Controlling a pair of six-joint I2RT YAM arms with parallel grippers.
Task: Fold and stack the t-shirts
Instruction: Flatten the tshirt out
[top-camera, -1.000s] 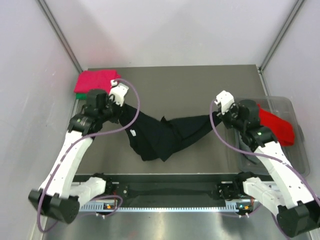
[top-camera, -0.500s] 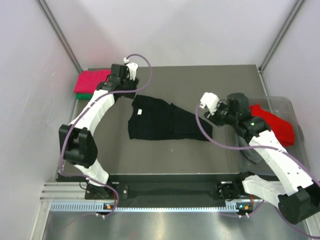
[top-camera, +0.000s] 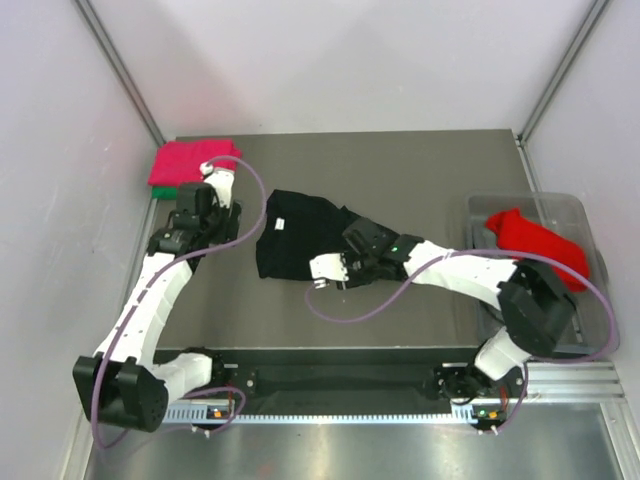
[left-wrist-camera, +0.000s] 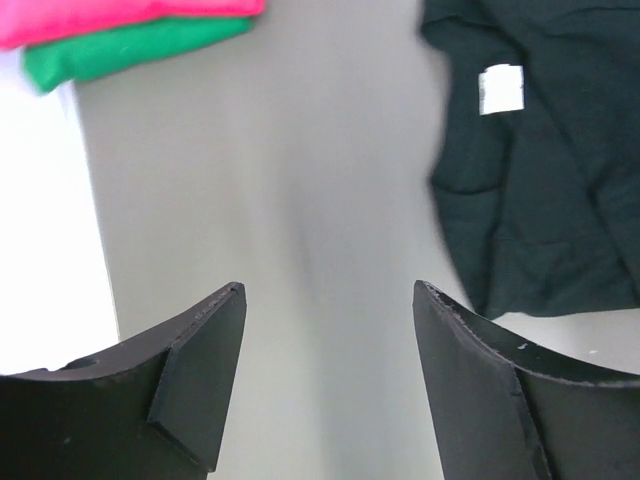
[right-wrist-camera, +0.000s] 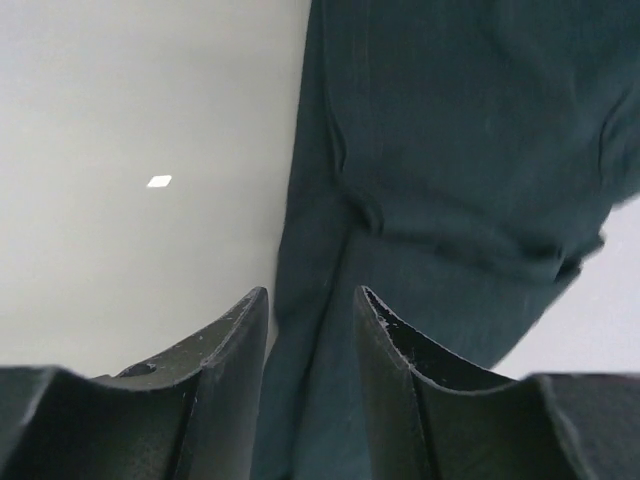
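A black t-shirt (top-camera: 298, 238) lies roughly flat mid-table, its small white tag (left-wrist-camera: 500, 88) showing in the left wrist view. My left gripper (left-wrist-camera: 330, 290) is open over bare table just left of that shirt (left-wrist-camera: 540, 180), holding nothing. My right gripper (right-wrist-camera: 310, 292) hangs over the shirt's near edge (right-wrist-camera: 450, 150); its jaws stand apart with a fold of black cloth running under the gap. A folded pink-red t-shirt (top-camera: 192, 160) rests on a green one (left-wrist-camera: 130, 48) at the far left corner. A red t-shirt (top-camera: 535, 242) lies in the bin.
A clear plastic bin (top-camera: 590, 310) stands at the right table edge. The right arm (top-camera: 450, 268) stretches leftwards across the table's near half. Grey walls close in both sides and the back.
Both grippers have opened and let go of the black shirt, which now lies flat. The left arm drew back to the shirt's left; the right arm swung left to its near edge.
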